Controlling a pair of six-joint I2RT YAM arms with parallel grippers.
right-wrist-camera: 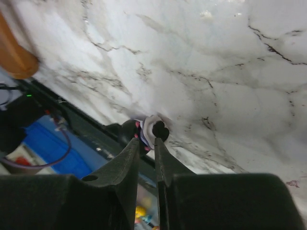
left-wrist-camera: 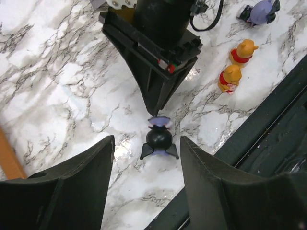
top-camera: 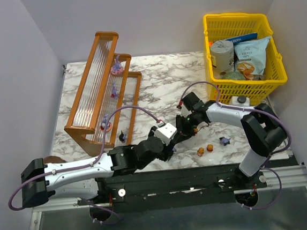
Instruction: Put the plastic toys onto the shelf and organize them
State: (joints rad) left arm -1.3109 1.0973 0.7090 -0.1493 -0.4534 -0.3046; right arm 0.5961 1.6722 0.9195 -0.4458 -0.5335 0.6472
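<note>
A dark navy toy [left-wrist-camera: 159, 138] with a purple base stands on the marble table. My right gripper [right-wrist-camera: 147, 140] is shut on it, pinching its top [right-wrist-camera: 152, 129]; in the left wrist view that gripper [left-wrist-camera: 159, 113] comes down onto it from above. My left gripper [left-wrist-camera: 146, 147] is open and empty, its fingers either side just short of the toy. In the top view both grippers meet mid-table, the left [top-camera: 172, 141] and the right [top-camera: 183, 127]. The shelf [top-camera: 83, 107] stands at the left with three purple toys [top-camera: 114, 91] on its tiers.
Two orange toys [left-wrist-camera: 241, 51] and a purple one [left-wrist-camera: 261, 11] lie on the table to the right [top-camera: 210, 147]. Another dark toy [top-camera: 123, 136] stands by the shelf's foot. The yellow basket [top-camera: 248, 89] with packets and a can sits at the back right.
</note>
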